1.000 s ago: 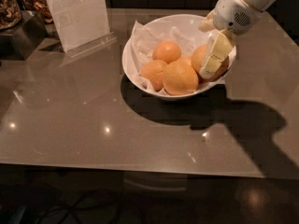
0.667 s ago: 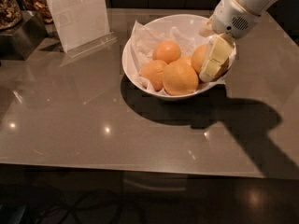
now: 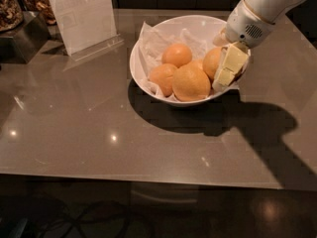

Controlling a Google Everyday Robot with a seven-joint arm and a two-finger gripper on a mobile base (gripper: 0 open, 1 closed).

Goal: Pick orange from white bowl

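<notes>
The white bowl (image 3: 148, 48), lined with crumpled white paper, stands at the back middle of the table and holds several oranges. The orange (image 3: 211, 61), large and round, lies at the bowl's right side, partly hidden by my gripper. An equally big orange (image 3: 190, 82) lies at the front, and two smaller ones (image 3: 177, 54) (image 3: 162, 77) lie to the left. My gripper (image 3: 225, 72) reaches down into the bowl's right edge from the upper right and sits against the right side of the orange. Its cream-coloured tip overlaps the rim.
A clear stand holding a white sheet (image 3: 81, 14) stands at the back left, with a dark box (image 3: 20, 38) and a jar (image 3: 9, 6) beside it. The grey table (image 3: 99, 133) reaches to its front edge at the bottom. The arm casts a shadow at the right.
The gripper has stayed at the right side of the bowl, hardly moving. The oranges have not shifted.
</notes>
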